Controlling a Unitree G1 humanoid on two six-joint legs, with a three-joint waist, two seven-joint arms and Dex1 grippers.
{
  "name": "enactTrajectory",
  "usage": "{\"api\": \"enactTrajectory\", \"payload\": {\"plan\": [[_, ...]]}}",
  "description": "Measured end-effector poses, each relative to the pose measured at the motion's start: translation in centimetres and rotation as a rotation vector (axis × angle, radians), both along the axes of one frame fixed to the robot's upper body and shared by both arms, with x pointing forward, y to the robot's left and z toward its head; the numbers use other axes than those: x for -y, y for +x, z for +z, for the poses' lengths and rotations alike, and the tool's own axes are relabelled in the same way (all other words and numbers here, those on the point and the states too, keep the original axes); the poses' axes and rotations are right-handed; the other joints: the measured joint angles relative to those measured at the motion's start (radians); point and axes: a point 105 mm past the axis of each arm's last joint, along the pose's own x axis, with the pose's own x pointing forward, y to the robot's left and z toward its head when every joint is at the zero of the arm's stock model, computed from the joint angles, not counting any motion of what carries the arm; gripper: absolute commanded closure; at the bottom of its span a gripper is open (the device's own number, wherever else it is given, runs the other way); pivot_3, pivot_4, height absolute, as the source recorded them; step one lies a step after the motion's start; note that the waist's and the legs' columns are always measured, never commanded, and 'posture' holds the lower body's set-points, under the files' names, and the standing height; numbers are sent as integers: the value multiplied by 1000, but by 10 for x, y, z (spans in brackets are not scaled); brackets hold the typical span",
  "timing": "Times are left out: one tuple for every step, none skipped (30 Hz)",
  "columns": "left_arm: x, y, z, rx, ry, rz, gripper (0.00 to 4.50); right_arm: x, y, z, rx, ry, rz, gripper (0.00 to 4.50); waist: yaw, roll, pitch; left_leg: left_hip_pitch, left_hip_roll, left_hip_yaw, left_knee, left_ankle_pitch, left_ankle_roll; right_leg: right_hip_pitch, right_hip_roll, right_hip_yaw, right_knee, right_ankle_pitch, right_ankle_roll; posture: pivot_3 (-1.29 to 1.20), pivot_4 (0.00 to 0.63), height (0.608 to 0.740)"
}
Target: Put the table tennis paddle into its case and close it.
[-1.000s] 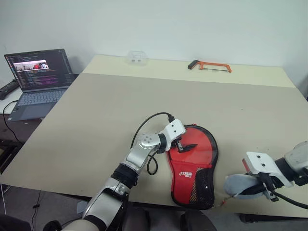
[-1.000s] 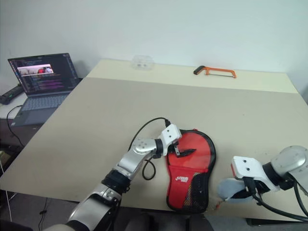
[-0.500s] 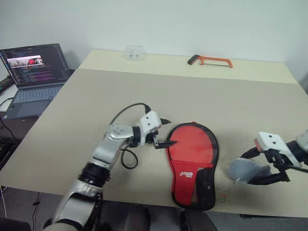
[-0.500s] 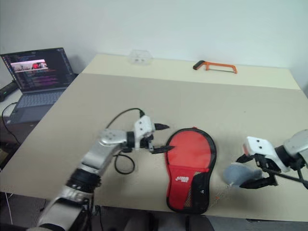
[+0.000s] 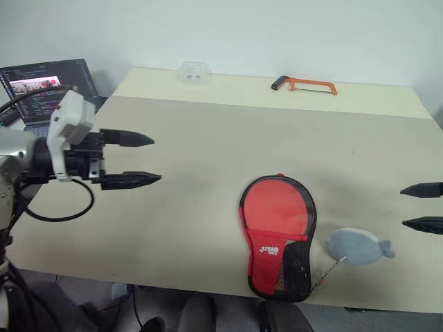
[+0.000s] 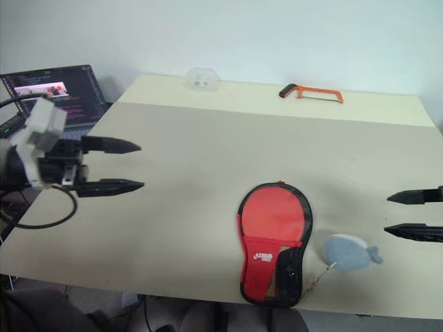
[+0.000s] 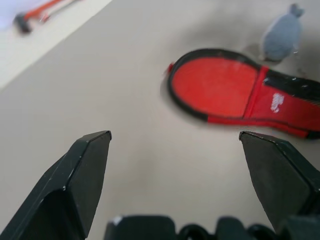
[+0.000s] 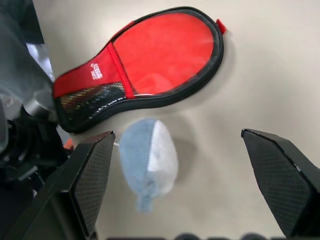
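Observation:
The case (image 5: pixel 278 232) lies flat near the table's front edge, red side up, with its white logo and black mesh pocket toward me. Its edge looks shut all round. The table tennis paddle is hidden from view. My left gripper (image 5: pixel 154 159) hangs open above the table, well to the left of the case, with nothing between its fingers. At the right edge my right gripper (image 5: pixel 403 206) stands open and empty, to the right of the case. In the left wrist view the case (image 7: pixel 225 87) lies beyond the open fingers.
A small grey-white fish-shaped pouch (image 5: pixel 354 247) lies just right of the case's handle end, a thin cord trailing from it. An orange hacksaw (image 5: pixel 304 86) and a clear plastic box (image 5: pixel 194 71) sit at the table's far edge. A laptop (image 5: pixel 41 90) stands to the left.
My left gripper left the case and swung far left and up. My right gripper opened, released the grey pouch onto the table and drew away to the right.

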Motion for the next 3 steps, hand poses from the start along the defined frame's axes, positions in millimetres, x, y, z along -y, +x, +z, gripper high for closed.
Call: {"api": "enactTrajectory", "payload": {"plan": [[-5, -1, -4, -16, 1, 19, 0, 1, 0, 1, 11, 6, -7, 43, -1, 0, 0, 0, 0, 1, 0, 0, 0, 0, 0, 0, 0, 0, 0, 0, 150, 740], [-8, -1, -7, -26, 1, 34, 0, 2, 0, 2, 13, 9, -10, 43, -1, 0, 0, 0, 0, 1, 0, 0, 0, 0, 0, 0, 0, 0, 0, 0, 150, 740], [-11, -2, -11, -36, 3, 48, 0, 2, -1, 1, 10, 9, -11, 43, -1, 0, 0, 0, 0, 1, 0, 0, 0, -1, 0, 0, 0, 0, 0, 0, 150, 740]]}}
